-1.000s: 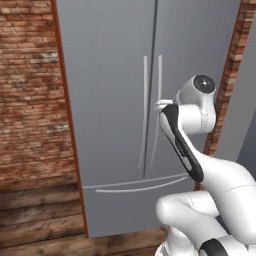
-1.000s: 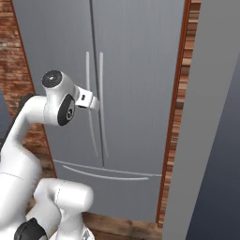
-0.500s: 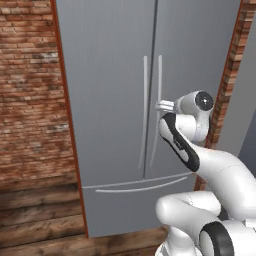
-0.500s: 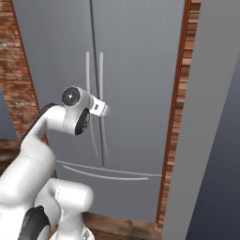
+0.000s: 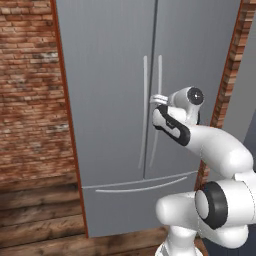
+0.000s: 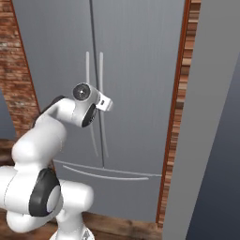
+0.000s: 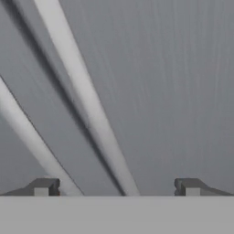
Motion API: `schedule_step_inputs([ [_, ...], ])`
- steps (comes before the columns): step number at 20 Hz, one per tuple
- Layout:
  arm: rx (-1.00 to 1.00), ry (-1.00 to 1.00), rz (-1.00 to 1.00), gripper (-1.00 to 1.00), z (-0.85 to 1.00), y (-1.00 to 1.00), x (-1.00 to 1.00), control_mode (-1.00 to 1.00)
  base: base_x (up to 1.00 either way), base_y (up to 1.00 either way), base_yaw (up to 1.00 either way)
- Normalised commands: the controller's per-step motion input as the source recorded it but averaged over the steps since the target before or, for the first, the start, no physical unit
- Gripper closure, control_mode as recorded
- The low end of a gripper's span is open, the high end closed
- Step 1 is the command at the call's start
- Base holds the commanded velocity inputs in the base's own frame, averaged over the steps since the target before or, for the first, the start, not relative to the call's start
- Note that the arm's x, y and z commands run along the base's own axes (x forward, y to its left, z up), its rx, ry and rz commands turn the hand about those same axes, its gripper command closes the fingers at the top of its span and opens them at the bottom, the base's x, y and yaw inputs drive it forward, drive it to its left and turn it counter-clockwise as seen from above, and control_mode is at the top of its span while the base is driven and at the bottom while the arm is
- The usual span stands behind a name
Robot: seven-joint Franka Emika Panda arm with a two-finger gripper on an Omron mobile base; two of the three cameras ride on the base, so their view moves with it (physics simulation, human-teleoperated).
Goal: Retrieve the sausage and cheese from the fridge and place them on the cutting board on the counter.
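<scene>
The open hand [image 7: 116, 192] straddles the right door handle [image 7: 87, 105] of the closed fridge [image 5: 110, 100]; closing off-centre, it risks slipping off.

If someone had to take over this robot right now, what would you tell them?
Gripper: open, close to the fridge doors, one long door handle running between its fingertips, not yet grasped.
Fridge: both doors shut.
Sausage, cheese, board, counter: not seen from here.
Done: arm brought up to the handles.
Left: close on a handle, pull the door open, find the sausage and cheese, carry both to the cutting board.
</scene>
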Motion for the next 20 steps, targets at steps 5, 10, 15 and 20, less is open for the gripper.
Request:
schedule_step_inputs([
  [5, 0.04, 0.0, 0.0, -1.0, -0.14, 0.0, 0.58, -1.0, 0.0, 0.0, 0.0],
  [10, 0.06, 0.0, 0.0, -1.0, -0.14, -0.01, 0.52, -1.0, 0.0, 0.0, 0.0],
  [15, 0.05, 0.0, 0.01, -1.0, -0.11, -0.07, 0.42, -1.0, 0.0, 0.0, 0.0],
  [20, 0.03, 0.0, 0.0, -1.0, -0.08, -0.04, 0.41, -1.0, 0.0, 0.0, 0.0],
])
